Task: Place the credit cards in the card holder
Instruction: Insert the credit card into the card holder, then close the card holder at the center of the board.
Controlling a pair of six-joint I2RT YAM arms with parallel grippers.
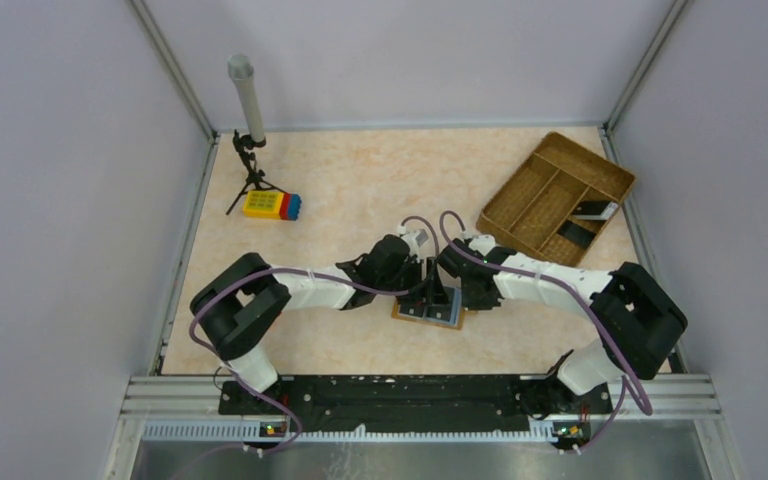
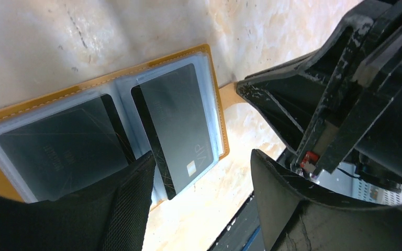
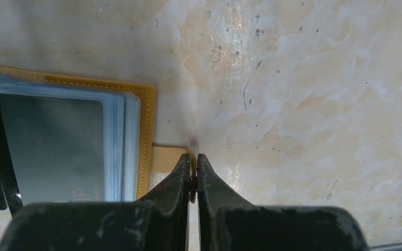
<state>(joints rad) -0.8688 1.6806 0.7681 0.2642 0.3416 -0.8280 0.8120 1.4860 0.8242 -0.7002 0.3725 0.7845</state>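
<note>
The orange-tan card holder (image 1: 428, 315) lies open on the table between both arms. Its clear sleeves hold dark credit cards: one in the left page (image 2: 63, 149) and a grey "VIP" one (image 2: 180, 120) in the right page. A black edge of the VIP one sticks out of its sleeve. My left gripper (image 2: 201, 172) hovers open over the holder's right page, nothing between its fingers. My right gripper (image 3: 194, 163) is shut on the card holder's tan snap tab (image 3: 167, 156) at the holder's right edge (image 3: 147, 130).
A brown woven compartment tray (image 1: 520, 185) stands at the back right with two dark cards (image 1: 593, 210) in it. A yellow-red-blue toy block (image 1: 271, 205) and a small tripod with a grey post (image 1: 248, 120) stand at the back left.
</note>
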